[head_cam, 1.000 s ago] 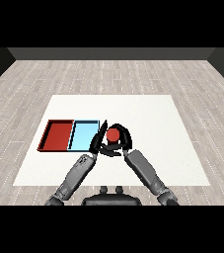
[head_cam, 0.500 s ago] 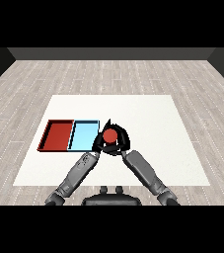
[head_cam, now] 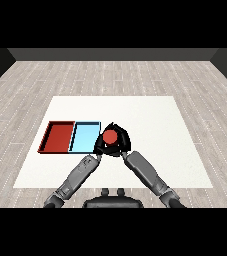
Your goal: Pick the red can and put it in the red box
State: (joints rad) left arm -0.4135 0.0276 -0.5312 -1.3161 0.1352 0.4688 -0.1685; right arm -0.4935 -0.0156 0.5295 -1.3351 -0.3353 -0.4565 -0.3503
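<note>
The right hand [head_cam: 121, 145] curls round the red can [head_cam: 110, 136], holding it just right of the light blue tray [head_cam: 85, 137], apparently for carrying leftward to the red tray [head_cam: 58, 136], while the left hand's [head_cam: 99, 148] fingers cannot be made out.

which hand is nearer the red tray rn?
Left. The left hand sits by the blue tray's right edge; the right hand, curled round the red can, is farther from the red tray.
</note>
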